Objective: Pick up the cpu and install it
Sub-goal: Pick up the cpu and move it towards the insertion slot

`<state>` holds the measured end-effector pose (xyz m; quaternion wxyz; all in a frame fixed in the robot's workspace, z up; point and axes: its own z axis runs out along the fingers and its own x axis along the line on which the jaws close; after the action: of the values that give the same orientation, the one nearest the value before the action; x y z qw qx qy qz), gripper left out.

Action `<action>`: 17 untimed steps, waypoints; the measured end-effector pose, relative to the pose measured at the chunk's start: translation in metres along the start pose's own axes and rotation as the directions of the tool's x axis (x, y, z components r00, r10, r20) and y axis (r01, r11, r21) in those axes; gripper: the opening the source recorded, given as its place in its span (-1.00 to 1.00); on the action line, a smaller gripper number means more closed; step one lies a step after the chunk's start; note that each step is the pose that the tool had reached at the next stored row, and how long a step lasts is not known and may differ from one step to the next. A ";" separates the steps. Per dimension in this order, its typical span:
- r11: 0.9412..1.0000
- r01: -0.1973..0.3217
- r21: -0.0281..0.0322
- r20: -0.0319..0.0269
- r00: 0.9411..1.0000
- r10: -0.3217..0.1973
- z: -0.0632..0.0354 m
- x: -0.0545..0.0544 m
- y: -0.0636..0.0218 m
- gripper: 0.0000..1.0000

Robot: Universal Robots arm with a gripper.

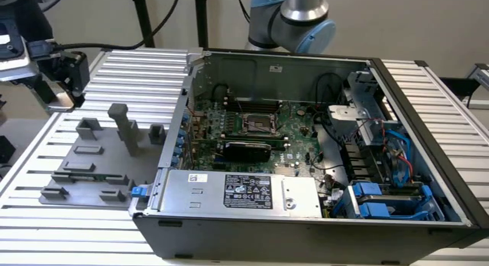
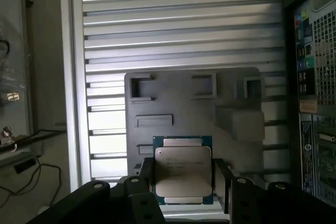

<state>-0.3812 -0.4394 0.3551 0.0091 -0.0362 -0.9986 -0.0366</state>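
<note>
The fingers (image 2: 146, 174) are seen set against two opposite edges of the cpu (image 2: 182, 170), one dark finger on each side. The gripper (image 2: 184, 177) is thus closed on the chip, with its jaws held as far apart as the chip is wide. The cpu is carried flat, its silver-grey metal top facing the wrist camera and its green border visible around the lid. Printed marking is noted on the lid but cannot be read.

Beyond the chip, the grey fixture plate (image 2: 178, 103) is observed lying on the slatted aluminium table (image 2: 184, 24). The cpu appears to be lifted clear of the plate, though the gap cannot be confirmed from this angle.

In the exterior view, the gripper (image 1: 61, 91) is located at the exterior view's left, above the left edge of the table (image 1: 137, 71) and up and to the left of the fixture plate (image 1: 84, 163) in the picture. The open computer case (image 1: 306, 234) is positioned to the exterior view's right of the plate. Inside it, the motherboard (image 1: 290, 114) is exposed, and its socket (image 1: 256, 124) is well apart from the gripper.
</note>
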 end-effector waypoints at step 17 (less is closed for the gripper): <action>1.000 0.000 -0.008 -0.003 1.000 0.000 -0.0295 -0.077 0.0078 0.09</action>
<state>-0.3036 -0.4393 0.3835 0.0107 -0.0362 -0.9985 -0.0405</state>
